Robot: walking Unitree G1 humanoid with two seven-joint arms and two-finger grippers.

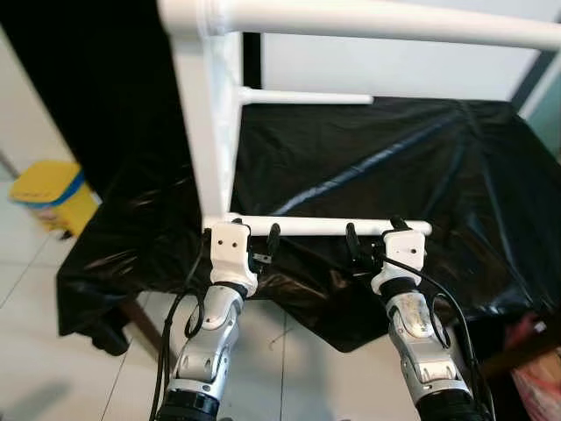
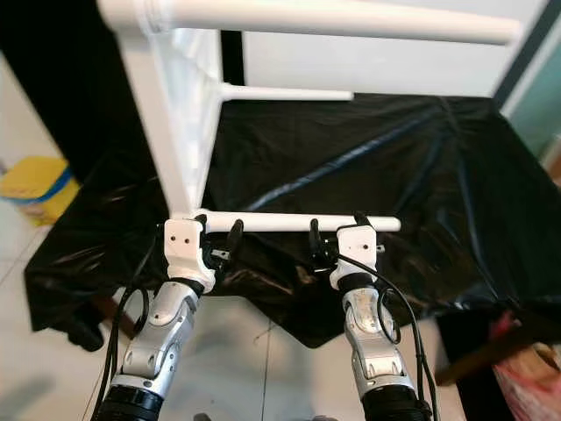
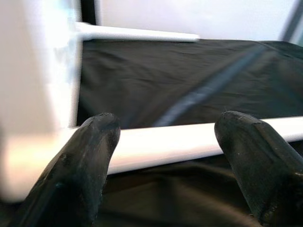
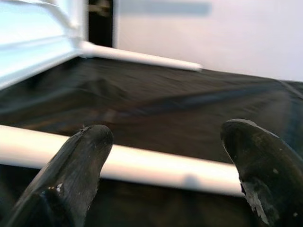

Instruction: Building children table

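Note:
A white children's table lies on its side on a black sheet (image 1: 394, 167). Its top panel (image 1: 206, 114) stands upright at the left, and round white legs stick out to the right. One leg (image 1: 394, 22) runs high across the view, and a far one (image 1: 307, 96) is low at the back. The near lower leg (image 1: 333, 227) lies just past both grippers. My left gripper (image 1: 244, 237) is open close to where that leg joins the panel, and the leg (image 3: 189, 139) crosses beyond its fingertips (image 3: 94, 151). My right gripper (image 1: 375, 232) is open near the leg's free end (image 4: 156, 168).
A yellow bin (image 1: 53, 193) stands on the tiled floor at the left. The sheet's front edge hangs just under my wrists. Wooden pieces and a reddish bag (image 1: 539, 368) lie low at the right. A pale wall rises behind the table.

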